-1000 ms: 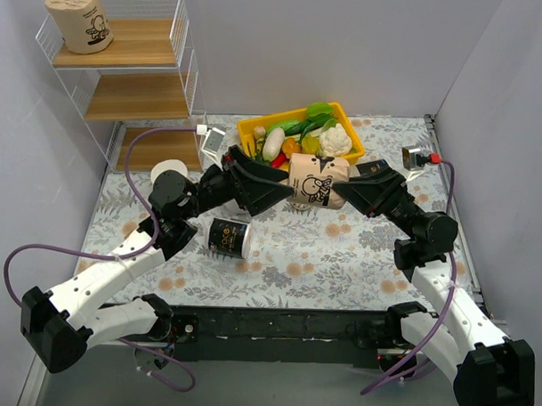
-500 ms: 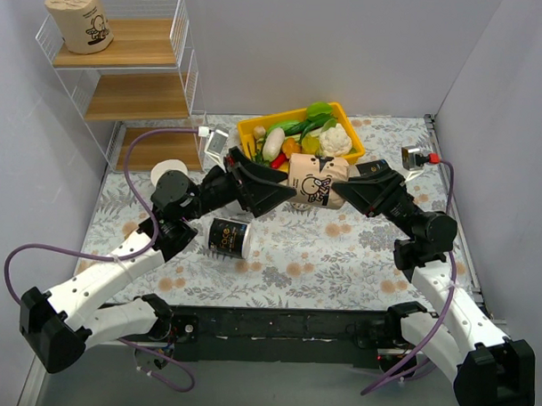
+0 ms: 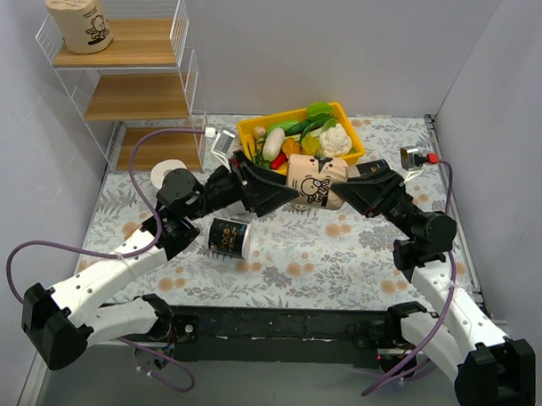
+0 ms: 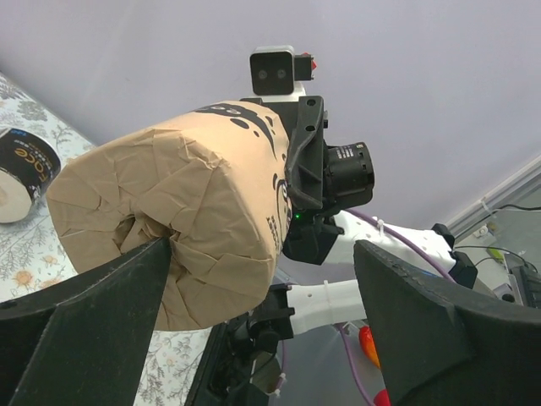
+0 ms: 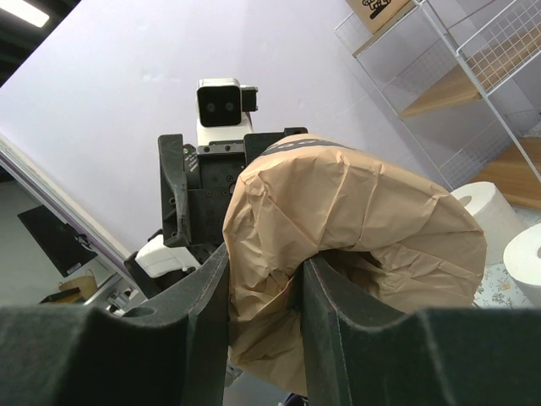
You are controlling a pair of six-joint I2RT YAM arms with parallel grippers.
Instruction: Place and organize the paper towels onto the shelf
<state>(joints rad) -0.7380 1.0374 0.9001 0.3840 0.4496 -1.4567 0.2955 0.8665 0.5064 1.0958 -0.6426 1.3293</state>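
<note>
Grip: right gripper (image 3: 347, 190) is clenched on one end of the tan roll (image 3: 316, 182). In its wrist view both fingers (image 5: 186, 321) press into the crumpled wrap around the core.
Other hand: left gripper (image 3: 285, 193) is spread wide and grasps nothing, its jaws standing on either side of the roll's opposite end. In the left wrist view one finger (image 4: 93, 321) meets the wrap at the core, and the other stands apart from the roll.
Tan roll: held on its side in the air between the two grippers, with the cartoon print facing the overhead camera.
Yellow bin (image 3: 243, 127): just behind the held roll, filled with vegetables (image 3: 331, 138).
Black roll (image 3: 227, 236): lying on its side on the table (image 3: 340, 259), below the left gripper and close to the left arm, lettering showing.
White roll (image 3: 170, 174): upright on the table, beside the left arm and near the lowest board of the shelf (image 3: 143, 43). The right wrist view shows another white one beside it at the frame edge.
Shelf: at the far left corner, with stepped wooden boards in white wire.
Second tan roll (image 3: 81, 20): upright on the shelf's top board, at its left end.
Middle and lowest boards: no rolls visible on them.
</note>
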